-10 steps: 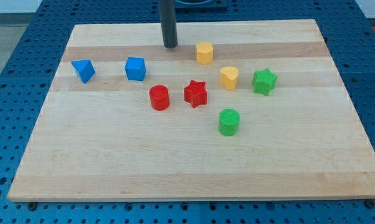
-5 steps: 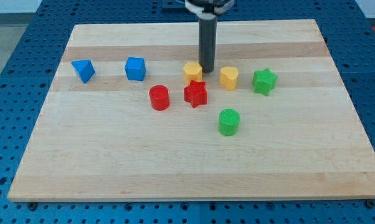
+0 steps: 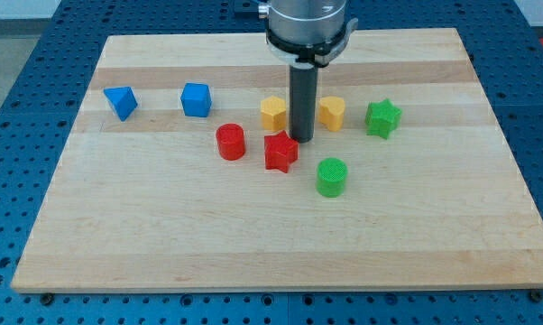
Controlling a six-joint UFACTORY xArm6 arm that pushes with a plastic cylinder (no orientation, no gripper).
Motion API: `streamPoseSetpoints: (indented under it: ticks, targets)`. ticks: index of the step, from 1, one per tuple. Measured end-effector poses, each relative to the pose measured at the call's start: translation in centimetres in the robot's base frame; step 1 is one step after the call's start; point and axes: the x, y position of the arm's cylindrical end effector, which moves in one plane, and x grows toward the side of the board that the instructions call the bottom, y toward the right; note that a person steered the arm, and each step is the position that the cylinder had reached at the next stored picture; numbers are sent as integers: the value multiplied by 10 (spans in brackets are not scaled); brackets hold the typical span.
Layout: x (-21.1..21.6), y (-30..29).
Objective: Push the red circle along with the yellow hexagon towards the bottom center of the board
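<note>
- My tip (image 3: pixel 302 138) stands near the middle of the frame, just above and right of the red star (image 3: pixel 280 152), seemingly touching it; I carry no gripper, only the bare rod
- The yellow hexagon (image 3: pixel 273 114) sits just left of the rod, the yellow heart (image 3: pixel 332 113) just right of it
- The red circle (image 3: pixel 230 142) lies left of the red star, below and left of the hexagon, apart from my tip
- The green star (image 3: pixel 382 117) is right of the heart; the green cylinder (image 3: pixel 331 177) sits lower right of the red star
- Two blue blocks, the blue cube (image 3: pixel 196 99) and the blue wedge-like block (image 3: pixel 121 102), lie in the upper left of the wooden board (image 3: pixel 253 244)
</note>
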Motion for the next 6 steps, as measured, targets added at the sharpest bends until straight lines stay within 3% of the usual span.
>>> streamPoseSetpoints:
  ticks: [2,6]
  targets:
    - [-35,1]
    - [-45,-48]
